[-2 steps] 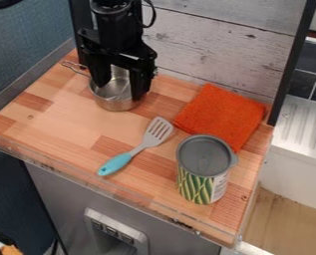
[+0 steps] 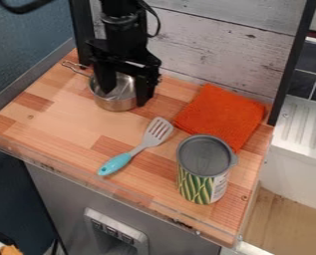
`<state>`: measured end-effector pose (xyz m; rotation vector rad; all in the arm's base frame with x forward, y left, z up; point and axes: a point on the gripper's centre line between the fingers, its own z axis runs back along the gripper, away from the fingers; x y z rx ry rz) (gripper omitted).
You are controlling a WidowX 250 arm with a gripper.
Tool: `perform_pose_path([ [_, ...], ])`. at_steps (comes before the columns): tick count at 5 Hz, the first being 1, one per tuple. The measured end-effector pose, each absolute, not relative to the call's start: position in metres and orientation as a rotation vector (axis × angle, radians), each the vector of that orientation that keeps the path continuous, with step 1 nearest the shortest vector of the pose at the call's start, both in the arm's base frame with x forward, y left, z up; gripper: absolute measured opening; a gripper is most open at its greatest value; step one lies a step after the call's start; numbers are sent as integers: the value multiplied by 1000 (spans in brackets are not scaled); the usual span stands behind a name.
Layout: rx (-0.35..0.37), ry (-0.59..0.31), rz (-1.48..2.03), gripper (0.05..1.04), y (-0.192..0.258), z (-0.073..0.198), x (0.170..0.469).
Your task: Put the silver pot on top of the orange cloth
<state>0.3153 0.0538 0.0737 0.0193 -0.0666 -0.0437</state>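
Can't see all of the silver pot [image 2: 115,104] tbh, the gripper [image 2: 124,98] blocks part of its rim. Top edge chops off the arm [image 2: 123,32], the can [image 2: 197,187] covers a bit of the orange cloth [image 2: 220,114], and its fine print's too tiny.
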Motion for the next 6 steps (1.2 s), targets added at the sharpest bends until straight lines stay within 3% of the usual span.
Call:
perform_pose_path([
  [2, 28, -46, -4, 1000, 74, 41, 370],
  [3, 50, -14, -11, 945, 77, 30, 373],
  [5, 77, 18, -33, 349, 75, 10, 372],
  [6, 79, 23, -36, 145, 75, 8, 372],
])
